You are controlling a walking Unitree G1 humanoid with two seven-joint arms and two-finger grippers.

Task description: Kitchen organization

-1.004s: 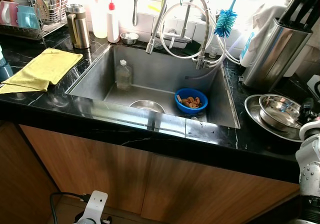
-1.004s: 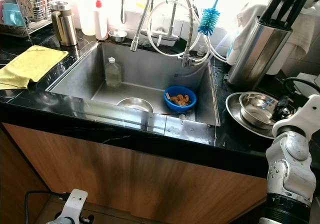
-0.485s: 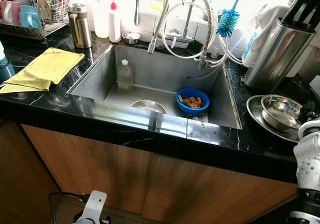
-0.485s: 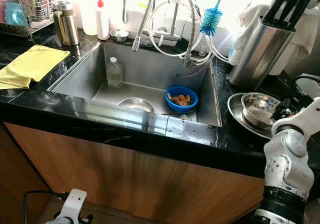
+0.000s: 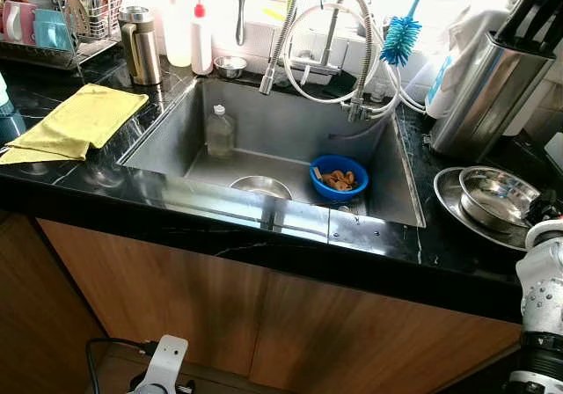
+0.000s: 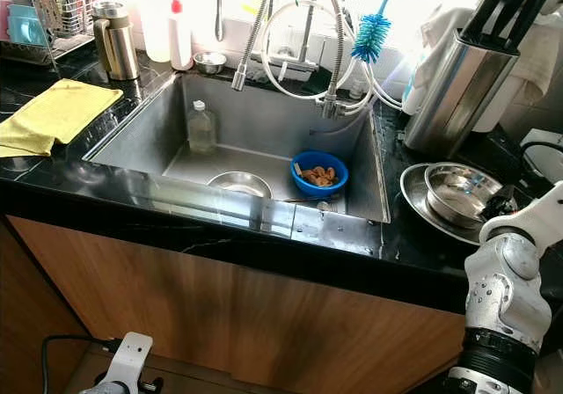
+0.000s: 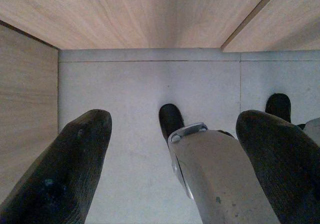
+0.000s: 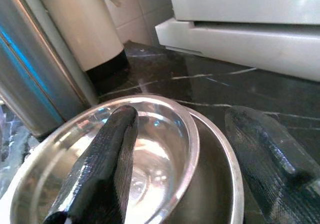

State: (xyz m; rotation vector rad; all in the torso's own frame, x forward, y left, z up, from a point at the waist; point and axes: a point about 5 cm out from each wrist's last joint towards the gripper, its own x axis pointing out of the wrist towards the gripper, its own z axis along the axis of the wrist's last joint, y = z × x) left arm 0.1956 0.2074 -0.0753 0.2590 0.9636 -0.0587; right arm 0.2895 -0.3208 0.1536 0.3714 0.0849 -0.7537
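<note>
The left gripper (image 7: 172,169) hangs low in front of the wooden cabinet doors (image 5: 264,324), pointed at the floor (image 7: 145,89), fingers spread wide and holding nothing.

The right gripper (image 8: 190,169) sits at the right end of the black counter (image 6: 413,253), directly at the steel bowl (image 6: 457,192). Its fingers (image 8: 102,169) are parted: one lies over the bowl's interior, the other outside the rim. They straddle the rim without closing on it. The bowl rests nested in a wider steel dish (image 6: 418,205) near the counter's front right edge.

Beyond the bowl stands a steel utensil holder (image 6: 449,91).

In the sink (image 5: 387,192), a blue bowl (image 5: 339,176) with food lies at the right front corner, a steel bowl (image 5: 259,186) beside it, and a bottle (image 5: 218,132) near the back left.
</note>
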